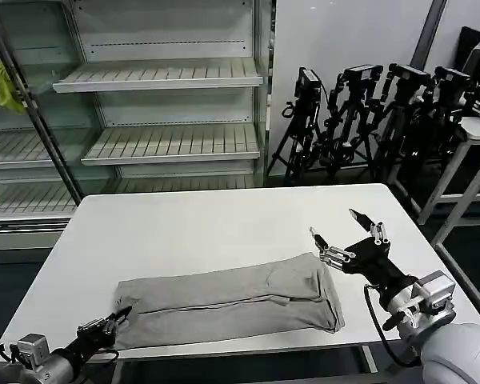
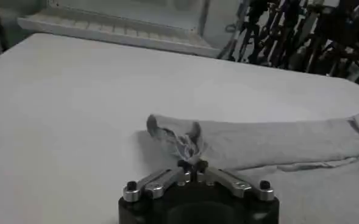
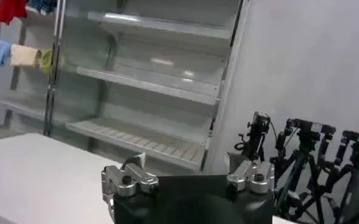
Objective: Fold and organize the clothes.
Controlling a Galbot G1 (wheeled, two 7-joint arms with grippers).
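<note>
T-shirt [image 1: 232, 302] — folded lengthwise along the tabletop's [image 1: 208, 224] near edge. Left pincer [image 2: 190, 163] apparently clamped on its left end; right pincer [image 1: 348, 232] spread, empty — cloth to be kept taut when lifted.

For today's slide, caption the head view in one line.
Left gripper pinches the folded grey T-shirt; right gripper open above the table.

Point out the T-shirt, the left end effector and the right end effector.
T-shirt [image 1: 240, 300]: head view, middle of the folded body.
Left end effector [image 1: 122, 314]: head view, fingertips pinching the shirt's corner.
Right end effector [image 1: 336, 232]: head view, between its open fingertips.
</note>
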